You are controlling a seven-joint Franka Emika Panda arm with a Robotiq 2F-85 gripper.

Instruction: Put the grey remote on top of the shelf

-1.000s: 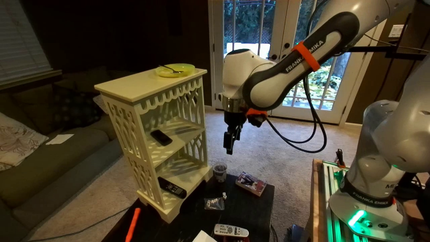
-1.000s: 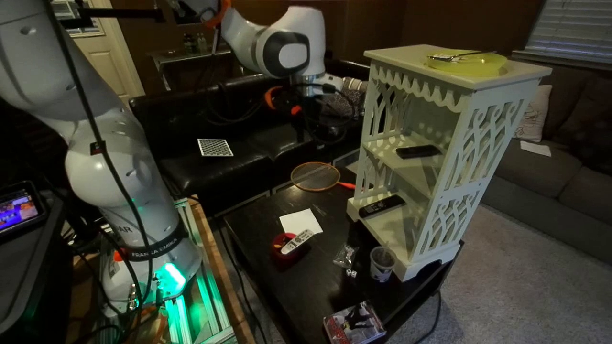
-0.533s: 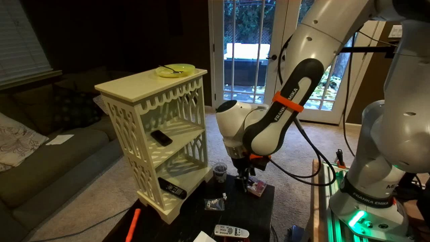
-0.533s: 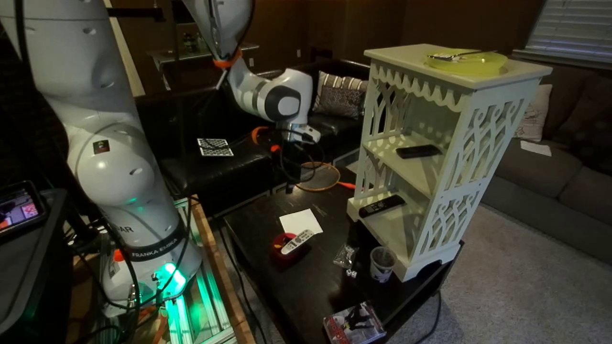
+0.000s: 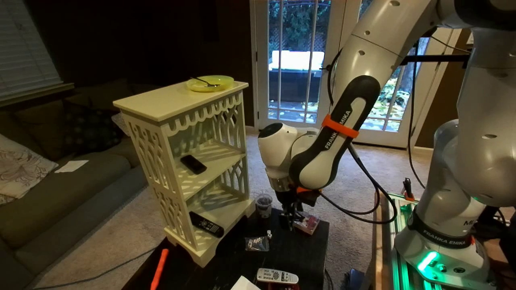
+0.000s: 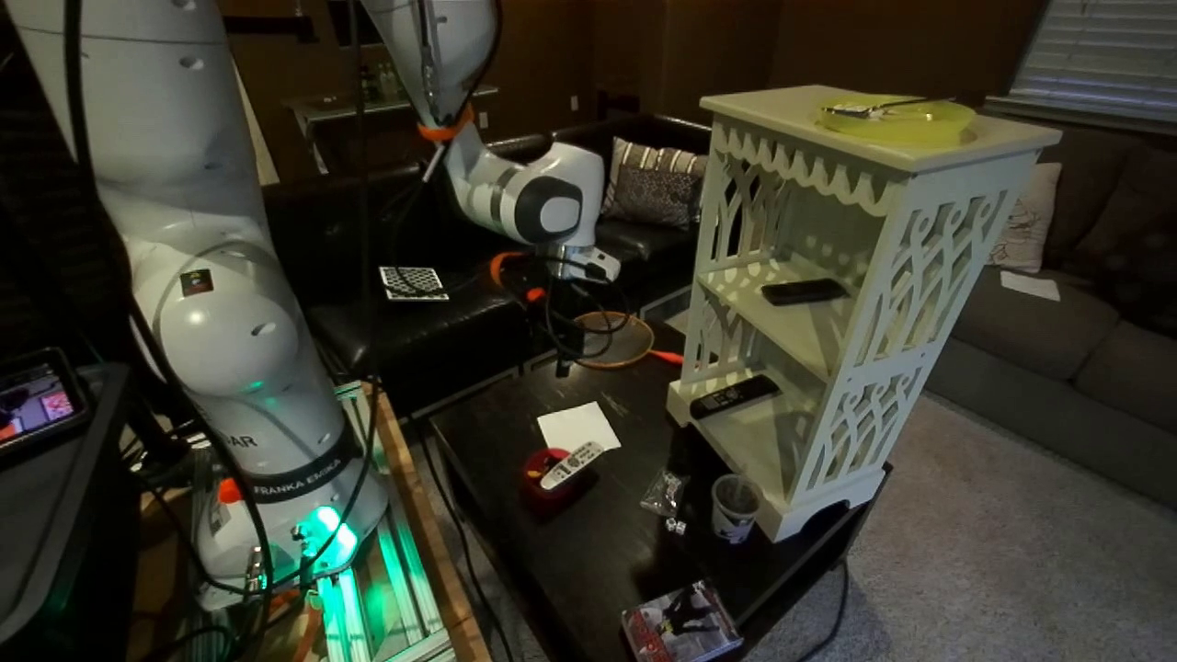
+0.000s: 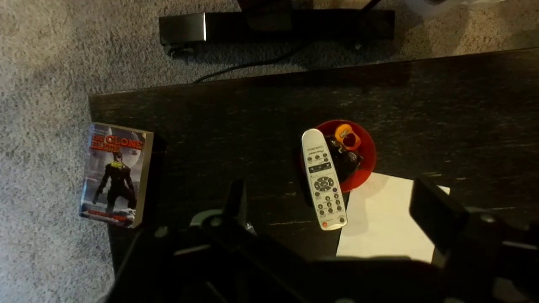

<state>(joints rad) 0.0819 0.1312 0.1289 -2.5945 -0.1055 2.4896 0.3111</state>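
Wrist view: open table [image 7: 227, 139] left of the grey remote [image 7: 324, 181], red bowl [image 7: 366, 160] obstructing right. In both exterior views, plate [image 5: 225, 82] obstructs right end of shelf [image 5: 161, 100] top.

You are working in a home, in what is looking like its living room: a glossy black sofa [image 6: 460, 322] and a grey-green sofa [image 5: 84, 185] are standing here, with patterned cushions [image 6: 653, 195] resting on both. A pale carpet [image 6: 993, 533] is running underfoot, window blinds [image 5: 28, 44] are hanging down, and glass doors [image 5: 296, 108] are showing you greenery [image 5: 296, 24] outside. On a low dark table [image 6: 598, 552] you are seeing a paperback [image 7: 116, 176] and an orange-rimmed racket [image 6: 639, 340].
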